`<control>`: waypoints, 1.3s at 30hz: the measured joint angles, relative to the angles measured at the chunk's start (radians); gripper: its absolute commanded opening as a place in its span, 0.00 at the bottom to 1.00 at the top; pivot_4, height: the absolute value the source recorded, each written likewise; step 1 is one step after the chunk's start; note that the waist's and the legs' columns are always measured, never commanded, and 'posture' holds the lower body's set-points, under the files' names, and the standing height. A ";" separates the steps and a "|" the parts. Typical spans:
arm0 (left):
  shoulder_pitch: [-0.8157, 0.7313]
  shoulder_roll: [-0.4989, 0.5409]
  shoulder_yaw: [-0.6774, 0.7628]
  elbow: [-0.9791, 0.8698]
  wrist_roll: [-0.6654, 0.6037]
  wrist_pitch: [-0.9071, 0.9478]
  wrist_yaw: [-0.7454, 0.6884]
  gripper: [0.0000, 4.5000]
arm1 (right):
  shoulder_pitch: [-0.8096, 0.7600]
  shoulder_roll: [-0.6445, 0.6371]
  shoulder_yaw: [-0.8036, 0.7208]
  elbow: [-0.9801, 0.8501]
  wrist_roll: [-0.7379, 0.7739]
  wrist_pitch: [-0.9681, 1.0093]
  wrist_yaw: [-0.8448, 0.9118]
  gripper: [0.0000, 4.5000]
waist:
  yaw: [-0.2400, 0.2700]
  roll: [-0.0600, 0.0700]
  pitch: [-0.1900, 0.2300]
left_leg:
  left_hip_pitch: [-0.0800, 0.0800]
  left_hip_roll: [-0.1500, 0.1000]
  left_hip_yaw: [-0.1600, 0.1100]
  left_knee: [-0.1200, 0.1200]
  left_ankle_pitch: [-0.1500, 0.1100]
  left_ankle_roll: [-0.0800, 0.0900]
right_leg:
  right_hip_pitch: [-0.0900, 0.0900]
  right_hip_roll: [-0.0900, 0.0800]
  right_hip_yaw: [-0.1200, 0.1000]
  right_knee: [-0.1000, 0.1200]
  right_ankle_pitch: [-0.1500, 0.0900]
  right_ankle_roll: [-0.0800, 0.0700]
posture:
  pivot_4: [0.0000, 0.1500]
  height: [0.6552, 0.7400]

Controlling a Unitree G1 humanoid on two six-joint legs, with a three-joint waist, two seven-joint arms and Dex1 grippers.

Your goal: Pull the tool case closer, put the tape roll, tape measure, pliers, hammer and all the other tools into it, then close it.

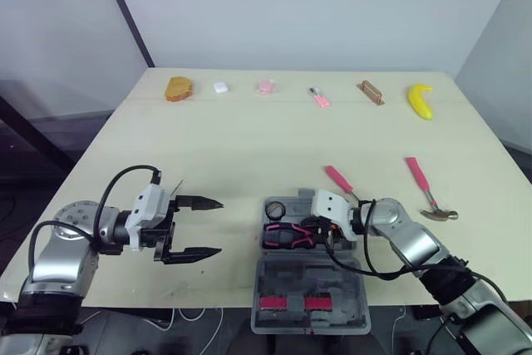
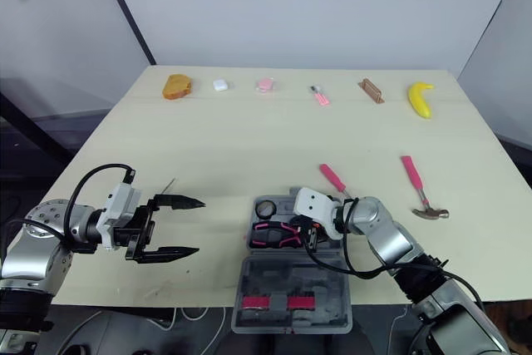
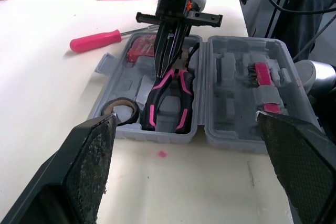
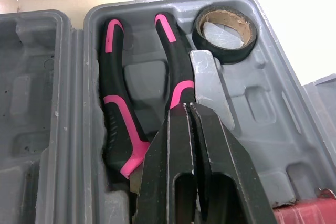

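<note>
**Pliers going into the case, hammer and screwdriver waiting**

On the left, the left gripper (image 1: 218,226) is hovering over the pale table (image 1: 249,147) with its two black fingers spread wide. It is holding nothing and pointing toward the tool case (image 1: 332,284). The case is lying open in the middle of the table's near edge, a grey moulded plastic shell with its lid hanging nearest.

In the tray's left corner the tape roll (image 4: 223,55) is sitting in a recess, a dark ring around a cardboard core. Just in front of it the pliers (image 4: 118,124) are lying in their shaped pocket, with black rubbery handles striped in pink.

The right gripper (image 4: 188,109) is reaching down into the tray with its fingers pressed together. Its tips are over the pliers where the handles meet, and nothing seems caught between them. I am judging that it is seating the pliers, not carrying them.

Just beyond the case's right side a screwdriver (image 1: 338,179) with a smooth pink handle is lying on the table. Further right is the hammer (image 1: 422,182), with a pink handle and a steel claw head.

Packing looks partway done. The next move is calling for the right gripper to lift clear, open, and take the nearby screwdriver across its slim round handle, which may roll.
</note>
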State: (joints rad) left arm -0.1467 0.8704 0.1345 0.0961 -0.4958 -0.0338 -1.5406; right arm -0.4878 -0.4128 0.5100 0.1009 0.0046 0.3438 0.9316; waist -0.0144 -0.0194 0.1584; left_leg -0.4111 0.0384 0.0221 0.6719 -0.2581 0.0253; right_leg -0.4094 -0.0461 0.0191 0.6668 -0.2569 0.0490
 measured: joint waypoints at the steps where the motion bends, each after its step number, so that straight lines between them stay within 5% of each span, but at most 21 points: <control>1: 0.000 0.000 0.000 0.000 0.000 0.000 0.000 1.00 | -0.005 0.005 0.003 0.019 -0.009 -0.010 0.004 0.02 | 0.000 -0.001 -0.003 | 0.001 0.000 0.000 0.000 0.000 0.000 | 0.000 0.000 0.000 0.000 0.000 0.000 | 1.00 1.00; 8: 0.002 -0.003 0.001 -0.001 0.000 0.002 0.002 1.00 | -0.030 0.043 0.032 0.139 -0.063 -0.093 0.014 0.02 | -0.003 -0.006 -0.018 | 0.035 0.002 0.000 -0.008 0.000 0.000 | 0.031 0.000 -0.001 -0.005 -0.005 -0.007 | 1.00 1.00; 21: 0.006 -0.013 0.001 -0.001 0.000 0.007 0.009 1.00 | -0.050 0.088 0.034 0.246 -0.102 -0.172 0.021 0.02 | -0.005 -0.004 -0.040 | 0.049 0.006 0.004 -0.016 0.000 0.000 | 0.035 0.000 0.007 -0.004 -0.006 -0.009 | 1.00 1.00; 29: 0.031 -0.024 0.001 -0.011 -0.004 0.035 0.024 1.00 | 0.004 0.077 -0.009 0.157 -0.081 -0.110 0.025 0.02 | 0.000 0.000 -0.037 | 0.045 0.006 0.004 -0.021 0.000 0.000 | 0.032 -0.001 0.006 -0.006 -0.008 -0.013 | 1.00 1.00; 39: 0.050 -0.081 -0.002 -0.048 0.002 0.080 0.148 1.00 | 0.094 0.078 -0.166 -0.043 0.047 0.090 -0.015 0.02 | 0.003 0.004 -0.024 | 0.012 0.001 -0.001 -0.019 0.000 0.000 | 0.005 -0.003 0.001 -0.005 -0.005 -0.008 | 1.00 1.00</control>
State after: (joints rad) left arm -0.0966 0.7890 0.1328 0.0478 -0.4938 0.0460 -1.3928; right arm -0.3933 -0.3350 0.3438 0.0581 0.0513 0.4341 0.9166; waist -0.0113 -0.0152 0.1344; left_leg -0.3988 0.0397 0.0213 0.6529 -0.2583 0.0252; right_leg -0.4045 -0.0486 0.0196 0.6616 -0.2624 0.0408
